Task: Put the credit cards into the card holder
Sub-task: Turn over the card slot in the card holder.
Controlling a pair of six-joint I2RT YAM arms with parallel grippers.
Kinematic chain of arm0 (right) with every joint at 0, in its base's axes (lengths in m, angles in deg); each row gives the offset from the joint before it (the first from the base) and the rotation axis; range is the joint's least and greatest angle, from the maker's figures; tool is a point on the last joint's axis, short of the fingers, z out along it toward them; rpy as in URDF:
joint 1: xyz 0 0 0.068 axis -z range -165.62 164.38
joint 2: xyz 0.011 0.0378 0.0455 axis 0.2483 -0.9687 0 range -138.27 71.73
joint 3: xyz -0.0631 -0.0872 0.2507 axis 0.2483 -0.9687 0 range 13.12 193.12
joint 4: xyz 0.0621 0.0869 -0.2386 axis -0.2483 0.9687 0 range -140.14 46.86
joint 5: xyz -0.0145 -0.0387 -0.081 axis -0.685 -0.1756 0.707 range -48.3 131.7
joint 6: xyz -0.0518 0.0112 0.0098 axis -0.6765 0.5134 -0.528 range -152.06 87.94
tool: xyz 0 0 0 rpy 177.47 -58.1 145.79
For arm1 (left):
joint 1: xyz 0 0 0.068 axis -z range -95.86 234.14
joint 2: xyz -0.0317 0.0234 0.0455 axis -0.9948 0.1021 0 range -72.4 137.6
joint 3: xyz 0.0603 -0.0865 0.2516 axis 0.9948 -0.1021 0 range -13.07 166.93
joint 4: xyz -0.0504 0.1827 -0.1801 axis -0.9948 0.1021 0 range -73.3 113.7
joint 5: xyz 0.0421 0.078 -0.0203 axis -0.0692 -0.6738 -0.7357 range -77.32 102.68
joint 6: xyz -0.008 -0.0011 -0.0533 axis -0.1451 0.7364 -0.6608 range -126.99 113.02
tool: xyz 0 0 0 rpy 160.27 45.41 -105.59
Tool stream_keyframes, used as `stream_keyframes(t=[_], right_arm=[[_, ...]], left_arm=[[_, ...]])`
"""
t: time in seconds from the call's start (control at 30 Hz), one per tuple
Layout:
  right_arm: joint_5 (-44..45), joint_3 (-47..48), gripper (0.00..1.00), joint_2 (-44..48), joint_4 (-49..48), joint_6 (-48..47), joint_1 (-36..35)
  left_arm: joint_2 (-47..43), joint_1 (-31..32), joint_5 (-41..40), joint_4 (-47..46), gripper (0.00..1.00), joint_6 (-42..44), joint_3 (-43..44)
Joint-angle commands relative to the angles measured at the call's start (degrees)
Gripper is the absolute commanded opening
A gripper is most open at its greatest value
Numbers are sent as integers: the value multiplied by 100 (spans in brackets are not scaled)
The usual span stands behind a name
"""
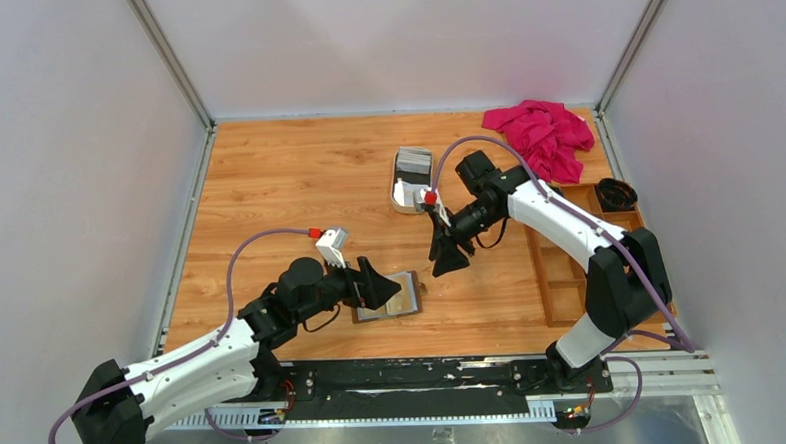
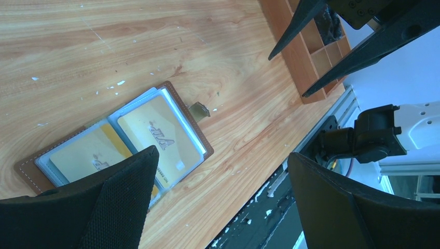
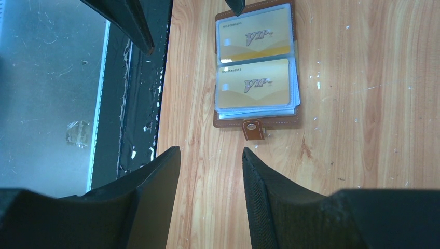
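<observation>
The brown card holder (image 1: 402, 296) lies open on the wood near the front edge, its snap tab (image 3: 252, 128) pointing to the right. Its clear sleeves show two gold cards (image 3: 254, 85). It also shows in the left wrist view (image 2: 176, 104). Several grey and white credit cards (image 1: 414, 163) lie in the cream tin tray (image 1: 400, 194) farther back. My left gripper (image 1: 377, 286) is open and empty, one finger over the holder's left part (image 2: 222, 158). My right gripper (image 1: 447, 260) is open and empty, just right of and behind the holder (image 3: 210, 151).
A wooden compartment box (image 1: 571, 269) stands at the right, with a black round object (image 1: 616, 192) at its far end. A pink cloth (image 1: 540, 135) lies at the back right. The table's front edge and black rail (image 1: 416, 376) are close in front of the holder.
</observation>
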Motion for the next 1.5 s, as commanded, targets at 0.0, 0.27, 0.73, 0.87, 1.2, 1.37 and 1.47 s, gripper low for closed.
stream_keyframes(t=[0.0,0.27,0.73,0.87,1.2,1.37,1.47], right_arm=[[-131,-92,51,166,148,-125,86],[-136,-100,51,167,149,-125,96],[-167,-110,51,175,148,-134,125],[-166,-109,51,182,148,-143,122],[-128,-143,51,118,99,-30,157],[-177,-258,50,-163,-574,1042,166],[-349,-407,49,-293,-1163,1891,168]], left_arm=[[31,-33,71,-118,99,5,-16],[159,-30,132,-236,98,-55,-41],[163,-30,160,-263,98,-66,-55],[156,-30,161,-262,98,-66,-59],[217,-30,150,-293,98,-82,-47],[597,-30,148,-457,96,-86,46],[880,-30,5,-502,89,-15,108]])
